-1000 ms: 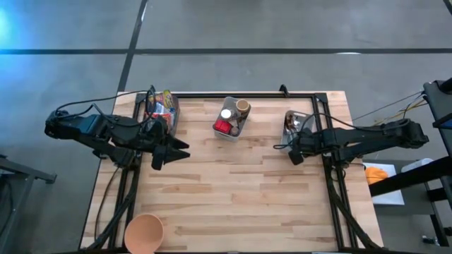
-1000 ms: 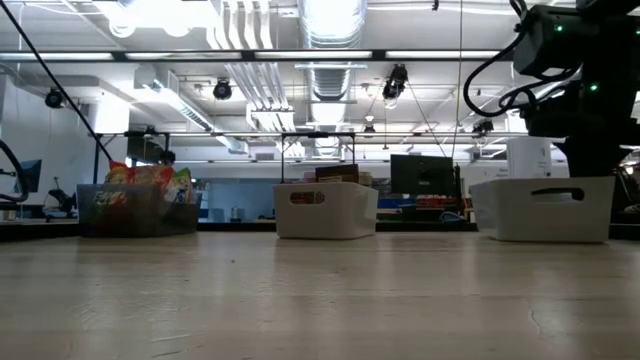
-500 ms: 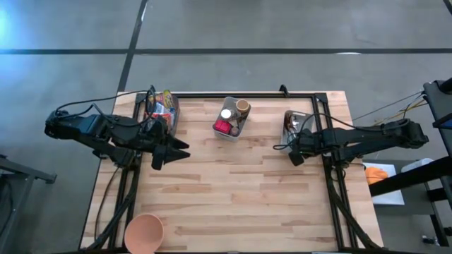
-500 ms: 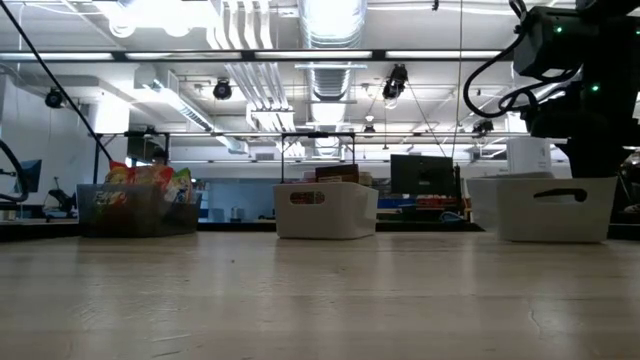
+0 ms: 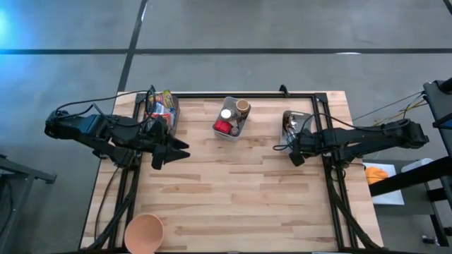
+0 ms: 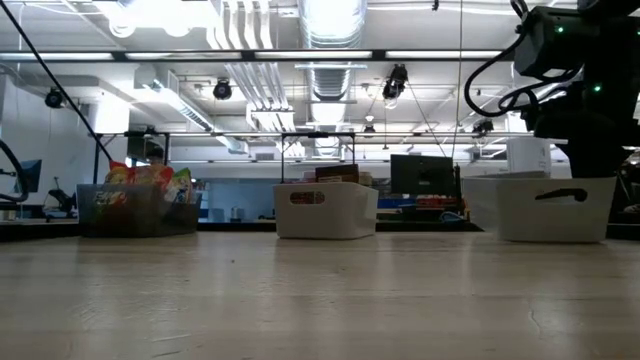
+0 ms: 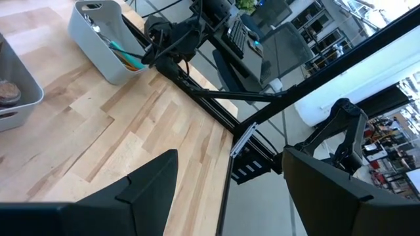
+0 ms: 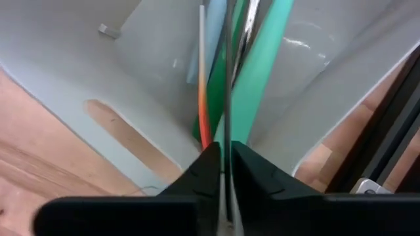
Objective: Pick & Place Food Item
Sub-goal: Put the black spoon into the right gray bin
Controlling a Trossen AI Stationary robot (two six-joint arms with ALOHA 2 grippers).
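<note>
A white bin at the table's far right holds several long utensils, green, teal and orange. My right gripper reaches steeply down into this bin, shut on a thin grey utensil. Food items stand in two other bins at the far edge: snack packets in a clear bin and jars in a white bin. My left gripper hangs open above the table near the clear bin, with nothing between its fingers. My right gripper pinches the thin grey utensil's handle between its two fingers. The fingers come from above, pointing steeply down into the bin, and lie along the handle. The utensil's far part stays among the others in the bin; its lower end is hidden by them.
An orange bowl sits at the table's near left corner. The broad middle of the wooden table lies bare between the arms. Black frame rails run along the table's edges. In the low view the right arm stands over the utensil bin.
The utensil bin has turned a little on the table: in the low view its handle slot now slants and its left edge sits farther left. Both arms have stayed in place.
</note>
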